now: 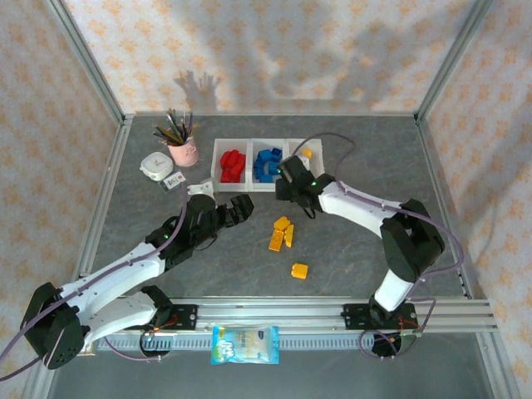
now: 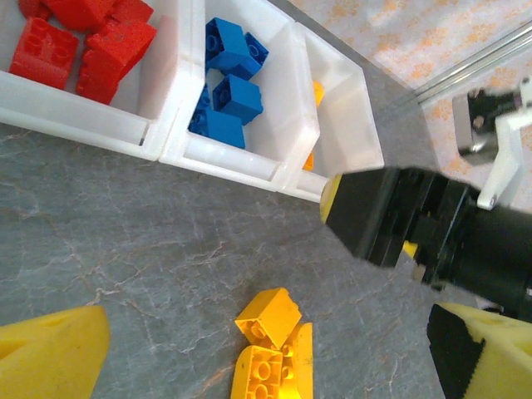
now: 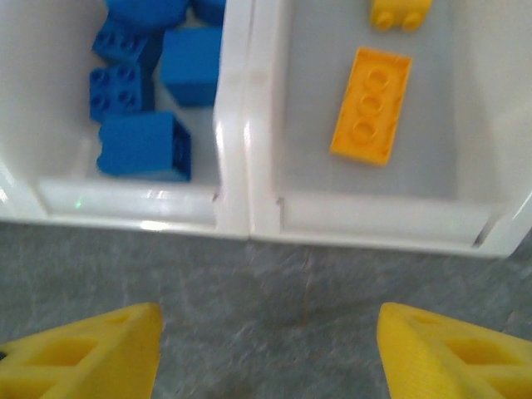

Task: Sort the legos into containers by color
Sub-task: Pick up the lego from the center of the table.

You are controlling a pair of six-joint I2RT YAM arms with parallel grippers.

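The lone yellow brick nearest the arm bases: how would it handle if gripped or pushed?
The lone yellow brick looks like hard moulded plastic, so probably stiff and light. Its flat, blocky shape suggests it would slide on the table rather than roll. Smooth sides might slip from a loose grip.

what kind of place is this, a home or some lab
Probably a robot lab work cell, not a home: a grey table boxed in by aluminium frame posts and patterned backdrop panels, a left arm and right arm bolted to a rail at its near edge.
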